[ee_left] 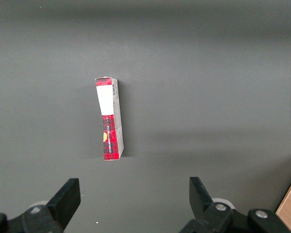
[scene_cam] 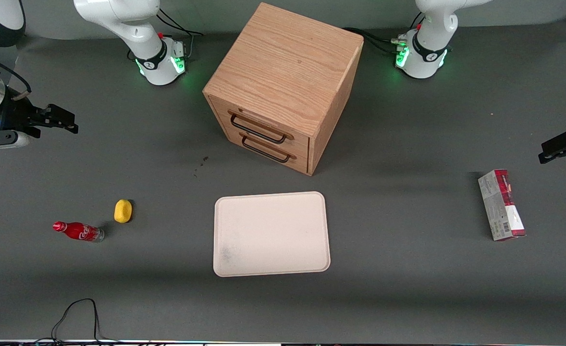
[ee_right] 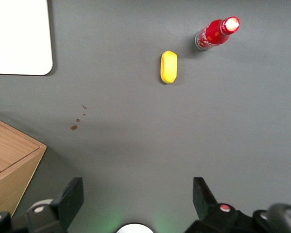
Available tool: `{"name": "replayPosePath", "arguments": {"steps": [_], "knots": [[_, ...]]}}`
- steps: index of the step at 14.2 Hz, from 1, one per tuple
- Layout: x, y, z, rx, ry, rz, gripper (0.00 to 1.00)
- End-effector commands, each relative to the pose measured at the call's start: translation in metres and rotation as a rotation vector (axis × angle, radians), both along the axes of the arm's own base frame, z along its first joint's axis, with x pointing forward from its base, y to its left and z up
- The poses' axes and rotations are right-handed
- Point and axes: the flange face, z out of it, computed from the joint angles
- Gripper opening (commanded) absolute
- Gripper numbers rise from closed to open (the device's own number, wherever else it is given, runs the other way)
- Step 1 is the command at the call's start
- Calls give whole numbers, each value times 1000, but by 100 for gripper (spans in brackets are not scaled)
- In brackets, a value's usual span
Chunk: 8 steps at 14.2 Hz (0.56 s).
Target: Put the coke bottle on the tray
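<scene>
The coke bottle (scene_cam: 78, 231) (ee_right: 216, 33), small and red with a red cap and white script, is on the grey table toward the working arm's end; it seems to stand upright. The cream-white tray (scene_cam: 271, 234) (ee_right: 19, 39) lies flat in the middle of the table, nearer the front camera than the wooden box, with nothing on it. My gripper (scene_cam: 68, 121) (ee_right: 138, 194) hangs open and holds nothing. It is above the table at the working arm's end, farther from the front camera than the bottle and well apart from it.
A yellow lemon-shaped lump (scene_cam: 123, 211) (ee_right: 169, 67) sits between the bottle and the tray, close to the bottle. A wooden two-drawer box (scene_cam: 283, 86) (ee_right: 9, 160) stands mid-table. A red-and-grey carton (scene_cam: 501, 204) (ee_left: 110, 119) lies toward the parked arm's end. A black cable (scene_cam: 79, 315) loops at the front edge.
</scene>
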Motion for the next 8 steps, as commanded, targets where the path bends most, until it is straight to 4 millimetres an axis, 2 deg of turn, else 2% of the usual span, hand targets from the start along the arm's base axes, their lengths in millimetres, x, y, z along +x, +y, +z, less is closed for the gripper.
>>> {"name": "replayPosePath", "arguments": {"steps": [1, 8], "knots": [[7, -1, 3, -2, -8, 2, 100], [13, 3, 11, -4, -26, -1, 100]]}}
